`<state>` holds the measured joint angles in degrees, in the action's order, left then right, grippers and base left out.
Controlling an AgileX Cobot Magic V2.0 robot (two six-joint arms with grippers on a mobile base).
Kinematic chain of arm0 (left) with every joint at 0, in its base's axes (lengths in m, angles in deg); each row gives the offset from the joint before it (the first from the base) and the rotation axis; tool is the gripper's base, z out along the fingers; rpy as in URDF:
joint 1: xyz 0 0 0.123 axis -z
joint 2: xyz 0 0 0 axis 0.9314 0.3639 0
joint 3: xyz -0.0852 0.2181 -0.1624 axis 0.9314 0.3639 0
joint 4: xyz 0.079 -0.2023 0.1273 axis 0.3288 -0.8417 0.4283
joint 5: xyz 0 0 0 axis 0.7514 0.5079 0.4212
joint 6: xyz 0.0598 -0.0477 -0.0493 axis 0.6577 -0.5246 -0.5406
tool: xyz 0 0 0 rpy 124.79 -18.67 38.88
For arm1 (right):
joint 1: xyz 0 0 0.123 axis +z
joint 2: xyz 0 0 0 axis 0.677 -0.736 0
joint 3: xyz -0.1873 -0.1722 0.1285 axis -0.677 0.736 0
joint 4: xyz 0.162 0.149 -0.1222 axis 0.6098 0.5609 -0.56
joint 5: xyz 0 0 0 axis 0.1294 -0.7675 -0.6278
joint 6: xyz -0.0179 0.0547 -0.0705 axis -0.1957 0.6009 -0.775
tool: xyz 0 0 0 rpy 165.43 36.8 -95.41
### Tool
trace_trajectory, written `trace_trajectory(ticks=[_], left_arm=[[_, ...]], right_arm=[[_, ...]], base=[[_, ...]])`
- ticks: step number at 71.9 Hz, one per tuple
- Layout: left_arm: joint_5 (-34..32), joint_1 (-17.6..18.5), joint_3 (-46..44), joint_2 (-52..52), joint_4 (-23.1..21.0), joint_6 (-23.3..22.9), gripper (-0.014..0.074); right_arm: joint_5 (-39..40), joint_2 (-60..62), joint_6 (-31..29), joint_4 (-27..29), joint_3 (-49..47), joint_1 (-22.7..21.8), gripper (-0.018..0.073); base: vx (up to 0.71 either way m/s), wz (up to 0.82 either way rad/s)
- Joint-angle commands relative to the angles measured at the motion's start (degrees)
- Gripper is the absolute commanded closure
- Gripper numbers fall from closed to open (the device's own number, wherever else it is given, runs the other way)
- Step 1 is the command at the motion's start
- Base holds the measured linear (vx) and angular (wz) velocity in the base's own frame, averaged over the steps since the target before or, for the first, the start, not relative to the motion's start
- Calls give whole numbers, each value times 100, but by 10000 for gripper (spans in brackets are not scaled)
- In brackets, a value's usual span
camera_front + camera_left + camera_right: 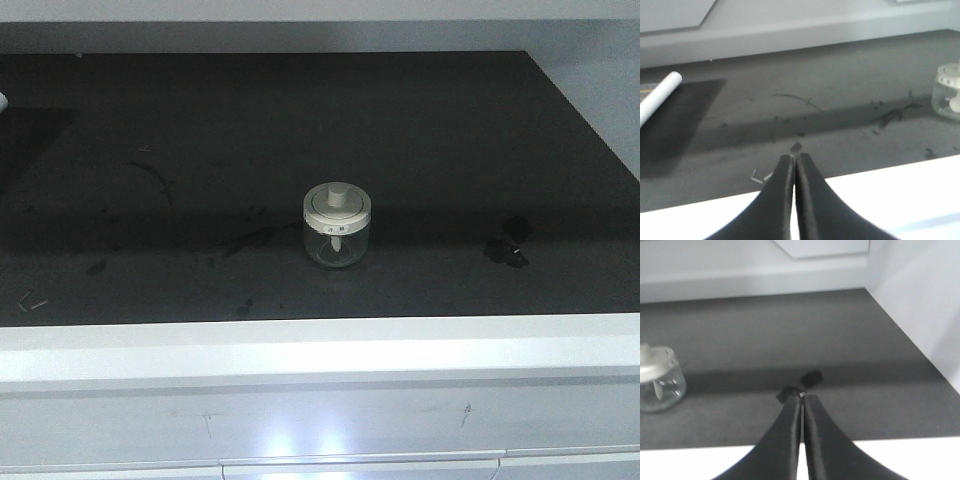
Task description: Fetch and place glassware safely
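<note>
On counter [450, 150]: glass jar [337, 240] upright near the middle, cream-white lid [338, 204] with knob on top.
Surface: dark, scuffed, white front edge.
Left gripper [793, 159]: jaws pressed together, holding nothing, at front edge; jar well apart to its right.
Right gripper [803, 397]: jaws pressed together, holding nothing; jar well apart to its left.
Extra: white rod [657, 97] at far left.

The dark tabletop [450, 150] is viewed from the front and above by the exterior camera. By each wrist camera it is seen low and near, past the left pincer [794, 159] or the right pincer [803, 396], toward the back wall [790, 35]. The jar [337, 226] is shared by all three views: far right in the left wrist view, far left in the right.
</note>
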<state>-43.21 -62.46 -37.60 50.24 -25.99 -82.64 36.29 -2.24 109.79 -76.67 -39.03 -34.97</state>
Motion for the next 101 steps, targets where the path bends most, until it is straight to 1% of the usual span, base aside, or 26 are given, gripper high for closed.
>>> trace_trajectory(ticks=[1,8,15,18,24,29,41,49,56,68,75,82,91,97,101], left_arm=[[-550,46,-39,1,-38,-38,603],[-691,46,21,6,-38,-44,603],[-718,46,21,6,-69,-103,603],[-718,46,21,6,-180,-199,603],[-718,46,21,6,-544,-371,603],[-718,46,21,6,-629,-376,603],[-718,46,21,6,-629,-376,603],[-718,46,21,6,-629,-376,603],[-718,46,21,6,-629,-376,603],[-718,46,21,6,-629,-376,603],[-718,46,21,6,-629,-376,603],[-718,46,21,6,-629,-376,603],[-718,46,21,6,-629,-376,603],[-718,46,21,6,-629,-376,603],[-718,46,21,6,-629,-376,603]], right_arm=[[126,-18,-669,508,-164,12,560],[174,-18,-1463,1178,-164,12,560],[248,-18,-2053,1612,-164,12,560],[255,-18,-2203,1782,-164,12,560],[266,-18,-2532,2126,-164,12,560],[282,-18,-2806,2412,-164,12,560],[377,-18,-3325,3049,-164,12,560],[416,-18,-3690,3203,-164,12,560],[491,-18,-3728,3386,-164,12,560],[747,-132,-4067,3274,-164,12,542],[758,-189,-4137,3286,-164,12,491],[847,-319,-4137,3293,-164,130,410],[1160,-618,-4137,3301,-164,515,244],[1597,-912,-4109,3327,-164,713,149],[1924,-1104,-4109,3327,-169,810,111]], base=[[0,0],[0,0],[0,0],[0,0],[0,0],[0,0],[0,0],[0,0],[0,0],[0,0],[0,0],[0,0],[0,0],[0,0],[0,0]])
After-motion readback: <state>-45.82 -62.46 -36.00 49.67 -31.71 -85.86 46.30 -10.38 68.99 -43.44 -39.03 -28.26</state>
